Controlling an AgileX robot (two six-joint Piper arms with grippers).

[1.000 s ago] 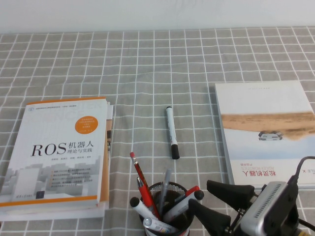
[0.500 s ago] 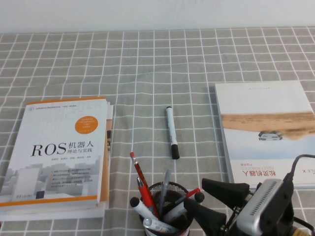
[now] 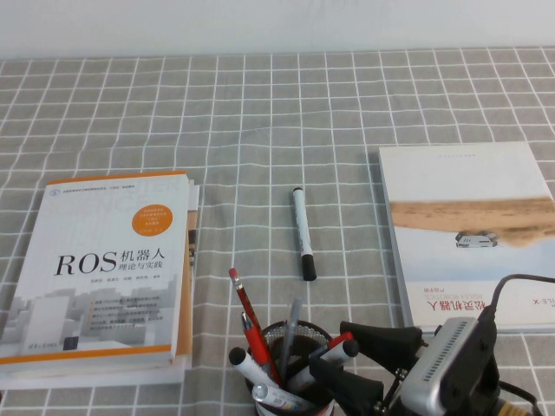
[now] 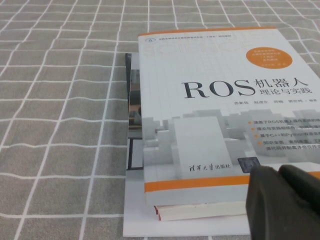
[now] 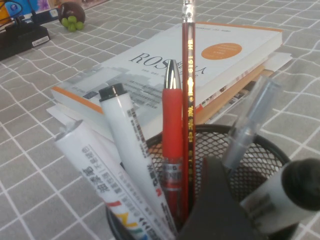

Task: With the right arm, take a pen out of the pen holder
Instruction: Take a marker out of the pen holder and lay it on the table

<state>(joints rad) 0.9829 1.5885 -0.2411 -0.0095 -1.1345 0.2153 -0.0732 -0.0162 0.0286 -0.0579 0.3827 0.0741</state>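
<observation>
A black mesh pen holder point(image 3: 290, 368) stands at the table's near edge with several pens in it. They include a red pencil point(image 3: 245, 310), a red pen point(image 5: 172, 130), a grey pen point(image 5: 250, 125) and white markers point(image 5: 130, 150). My right gripper point(image 3: 331, 349) is open at the holder's right rim. Its fingers point(image 3: 381, 336) straddle a white marker with a black cap point(image 5: 295, 192), which leans out of the holder. Another black-capped marker point(image 3: 303, 232) lies loose on the cloth. My left gripper point(image 4: 282, 200) is shut in front of the ROS book point(image 4: 220, 115).
The ROS book point(image 3: 104, 269) lies on a stack at the left. A white book point(image 3: 468, 234) lies at the right, close behind my right arm. A grey checked cloth point(image 3: 260, 113) covers the table.
My right gripper has moved left toward the pen holder, and its open fingers now reach the rim around the black-capped marker. The pens have not moved.
</observation>
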